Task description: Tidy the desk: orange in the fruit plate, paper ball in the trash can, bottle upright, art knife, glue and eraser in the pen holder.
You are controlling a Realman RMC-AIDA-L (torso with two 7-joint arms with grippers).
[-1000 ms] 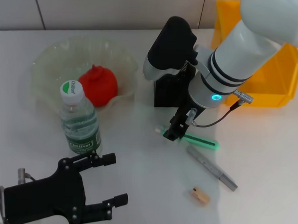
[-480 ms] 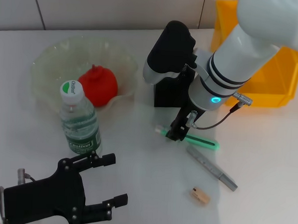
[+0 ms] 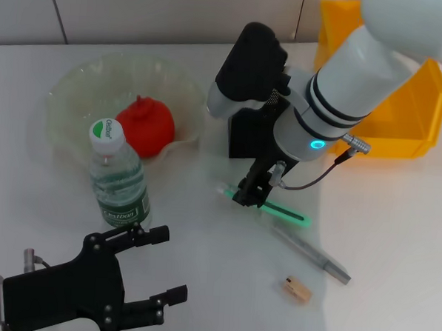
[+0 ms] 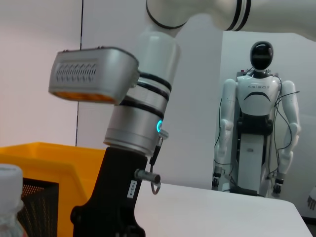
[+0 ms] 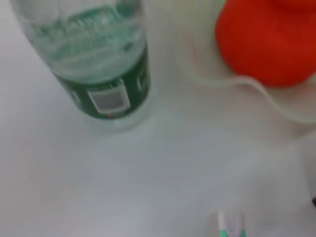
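Note:
The orange lies in the pale green fruit plate. The bottle stands upright in front of the plate. My right gripper is down at the table in front of the black mesh pen holder, shut just behind the white end of a green stick that lies low over the table. A grey art knife and the tan eraser lie nearby. The right wrist view shows the bottle, the orange and the stick's end. My left gripper is open and empty at the front left. The paper ball is out of view.
The yellow trash can stands at the back right, behind my right arm. The left wrist view shows my right arm's wrist, the trash can and a humanoid robot standing far behind the table.
My right gripper has moved left and toward the front, and the green stick has shifted with it. The grey knife has turned slightly. The left arm has not moved.

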